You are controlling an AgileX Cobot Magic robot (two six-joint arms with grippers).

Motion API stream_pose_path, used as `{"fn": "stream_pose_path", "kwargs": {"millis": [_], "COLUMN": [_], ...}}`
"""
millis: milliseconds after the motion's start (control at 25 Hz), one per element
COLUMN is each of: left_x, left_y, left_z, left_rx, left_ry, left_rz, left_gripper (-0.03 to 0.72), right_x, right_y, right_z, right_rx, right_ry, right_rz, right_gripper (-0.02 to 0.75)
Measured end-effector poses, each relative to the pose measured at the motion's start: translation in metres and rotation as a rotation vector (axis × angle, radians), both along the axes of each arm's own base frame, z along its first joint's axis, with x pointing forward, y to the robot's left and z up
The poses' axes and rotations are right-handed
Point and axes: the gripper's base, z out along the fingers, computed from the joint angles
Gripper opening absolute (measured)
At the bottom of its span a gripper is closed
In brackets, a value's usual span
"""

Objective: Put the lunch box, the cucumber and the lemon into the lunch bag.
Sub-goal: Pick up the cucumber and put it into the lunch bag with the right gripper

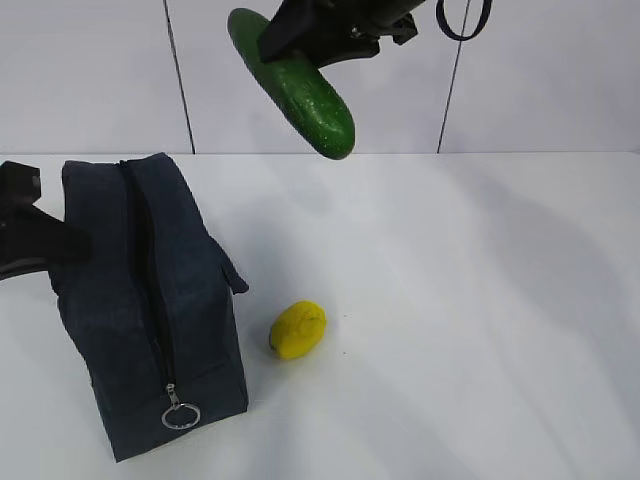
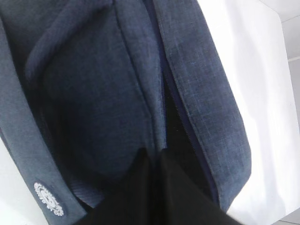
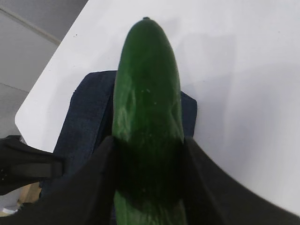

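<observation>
R hand (image 3: 147, 187) pinching cucumber (image 3: 147, 108); L hand (image 2: 152, 187) pressed together on lunch bag (image 2: 93, 93); lemon (image 1: 298, 329) only in ext. view

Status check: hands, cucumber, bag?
Right hand shut on cucumber, held high over table. Left hand shut at lunch bag opening. Lemon beside bag. Lunch box unseen.

Lunch bag (image 1: 150, 300) interior hidden; cucumber (image 1: 295, 85) top cut off by frame edge

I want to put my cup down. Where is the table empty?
The table is bare right of the lemon, out to the far wall. It is crowded on the left: the lunch bag stands there, with the lemon close beside it.
</observation>
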Motion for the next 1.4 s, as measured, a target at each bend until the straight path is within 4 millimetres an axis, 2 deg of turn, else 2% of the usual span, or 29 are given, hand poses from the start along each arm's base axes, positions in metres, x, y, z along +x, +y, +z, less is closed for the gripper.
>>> {"fn": "stream_pose_path", "kwargs": {"millis": [160,240,360,480,680,800,1080,1400], "left_x": [0.0,0.0,0.0,0.0,0.001,0.001,0.002,0.003], "left_y": [0.0,0.0,0.0,0.0,0.001,0.001,0.002,0.003], "left_z": [0.0,0.0,0.0,0.0,0.0,0.0,0.0,0.0], "left_rx": [0.0,0.0,0.0,0.001,0.003,0.004,0.014,0.015], "left_ry": [0.0,0.0,0.0,-0.002,-0.005,-0.006,-0.018,-0.024], "left_rz": [0.0,0.0,0.0,0.003,0.007,0.009,0.028,0.039], "left_gripper": [-0.003,-0.003,-0.003,-0.003,-0.003,-0.003,-0.003,-0.003], "right_x": [-0.001,-0.002,-0.007,-0.011,-0.014,-0.019,-0.039,-0.041], "right_y": [0.002,0.005,0.011,0.017,0.024,0.034,0.072,0.089], "right_z": [-0.008,-0.018,-0.038,-0.048,-0.047,-0.043,-0.043,-0.045], "right_rx": [0.032,0.074,0.175,0.303,0.377,0.425,0.421,0.404], "right_ry": [0.046,0.094,0.164,0.205,0.211,0.224,0.219,0.154], "right_rz": [0.0,-0.008,0.017,0.039,0.047,0.055,0.103,0.018], "right_gripper": [0.31,0.31,0.31,0.31,0.31,0.31,0.31,0.31]}}
